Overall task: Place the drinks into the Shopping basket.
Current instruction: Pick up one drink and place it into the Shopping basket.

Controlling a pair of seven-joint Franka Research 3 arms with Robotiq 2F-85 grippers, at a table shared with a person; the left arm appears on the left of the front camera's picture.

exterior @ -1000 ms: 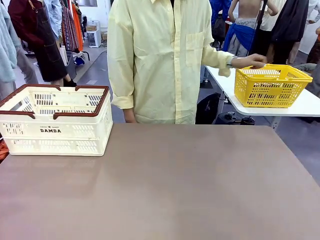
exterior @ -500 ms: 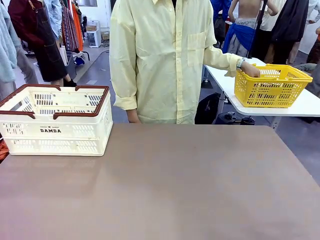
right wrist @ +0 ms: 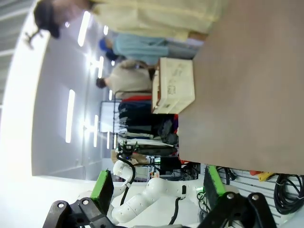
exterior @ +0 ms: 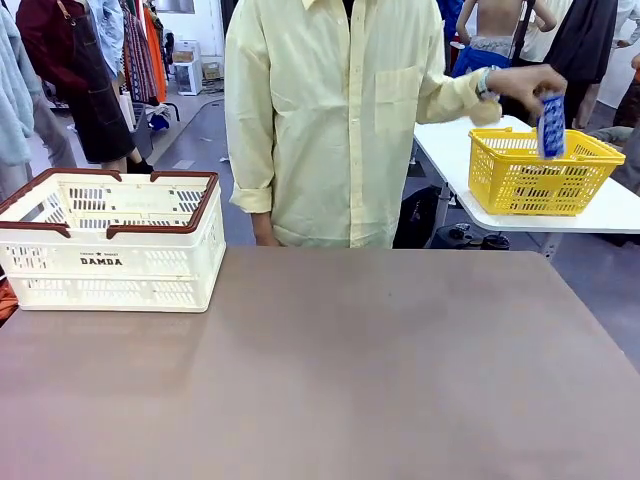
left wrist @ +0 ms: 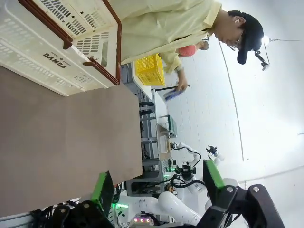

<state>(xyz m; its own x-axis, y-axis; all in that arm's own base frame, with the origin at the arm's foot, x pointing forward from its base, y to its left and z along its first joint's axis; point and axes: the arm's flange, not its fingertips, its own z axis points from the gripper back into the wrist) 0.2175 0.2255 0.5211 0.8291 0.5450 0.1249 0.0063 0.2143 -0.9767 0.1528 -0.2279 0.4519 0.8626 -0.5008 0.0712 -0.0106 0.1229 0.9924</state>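
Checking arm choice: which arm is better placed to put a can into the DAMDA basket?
Left, likely: the Shopping basket stands at the left of the table, that arm's side. Jaws open, empty: left gripper, right gripper.

Two baskets: one cream-white Shopping basket (exterior: pixel 110 240), one yellow basket (exterior: pixel 540 175). One drink, a blue can (exterior: pixel 551 124), in one hand (exterior: pixel 525 85). One person (exterior: pixel 330 120) in a pale yellow shirt. Two tables: one brown table (exterior: pixel 350 380), one white table (exterior: pixel 620 210). Two grippers, one left gripper (left wrist: pixel 158 183) and one right gripper (right wrist: pixel 156 184), with two green-padded fingers each.
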